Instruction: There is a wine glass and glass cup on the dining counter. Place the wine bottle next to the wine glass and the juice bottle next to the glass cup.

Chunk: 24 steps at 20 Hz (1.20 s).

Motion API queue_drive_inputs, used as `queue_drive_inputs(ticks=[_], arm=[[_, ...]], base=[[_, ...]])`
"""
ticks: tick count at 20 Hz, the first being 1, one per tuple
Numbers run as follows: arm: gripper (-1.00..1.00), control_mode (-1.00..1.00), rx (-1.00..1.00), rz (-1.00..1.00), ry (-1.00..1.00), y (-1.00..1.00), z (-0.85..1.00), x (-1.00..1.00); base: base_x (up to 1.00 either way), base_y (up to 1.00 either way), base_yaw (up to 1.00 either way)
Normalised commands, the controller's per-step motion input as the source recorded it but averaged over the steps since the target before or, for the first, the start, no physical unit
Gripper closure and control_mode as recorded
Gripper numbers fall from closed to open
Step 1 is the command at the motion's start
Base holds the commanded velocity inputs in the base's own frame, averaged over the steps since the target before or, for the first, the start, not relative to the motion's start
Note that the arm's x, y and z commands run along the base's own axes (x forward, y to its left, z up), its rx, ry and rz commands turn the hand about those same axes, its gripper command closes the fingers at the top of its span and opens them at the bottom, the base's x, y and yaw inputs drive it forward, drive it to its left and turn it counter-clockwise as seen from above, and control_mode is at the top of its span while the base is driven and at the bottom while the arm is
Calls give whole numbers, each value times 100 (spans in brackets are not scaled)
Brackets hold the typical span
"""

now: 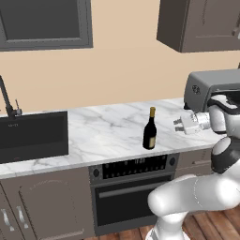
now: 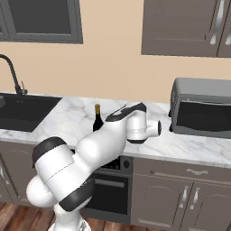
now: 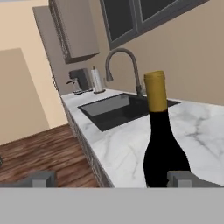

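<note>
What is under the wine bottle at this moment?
The wine bottle stands upright on the marble worktop, above the built-in oven. In the hand view its base is cut off, so the contact patch itself is not seen.

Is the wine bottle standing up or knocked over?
Upright: the wine bottle stands on its base on the marble worktop, gold top pointing up.

On my marble surface [image 1: 108, 129], a dark sink [image 1: 33, 135] with a curved black faucet [image 1: 7, 101] sits at nine o'clock. A grey toaster oven [image 2: 201, 108] stands at three o'clock. The oven [image 1: 133, 187] sits below.
</note>
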Motion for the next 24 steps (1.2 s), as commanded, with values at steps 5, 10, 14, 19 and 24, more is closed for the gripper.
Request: queue_drive_inputs(ticks=[5, 10, 14, 19, 24], arm=[[-100, -100, 0, 0, -6, 0, -10, 40], [-100, -100, 0, 1, -8, 0, -5, 32], [-100, -100, 0, 3, -14, 8, -5, 16], [-100, -100, 0, 0, -6, 6, -9, 34], [-100, -100, -1, 0, -2, 3, -13, 26]], base=[[0, 0, 0], [0, 0, 0], [0, 0, 0], [0, 0, 0], [0, 0, 0]])
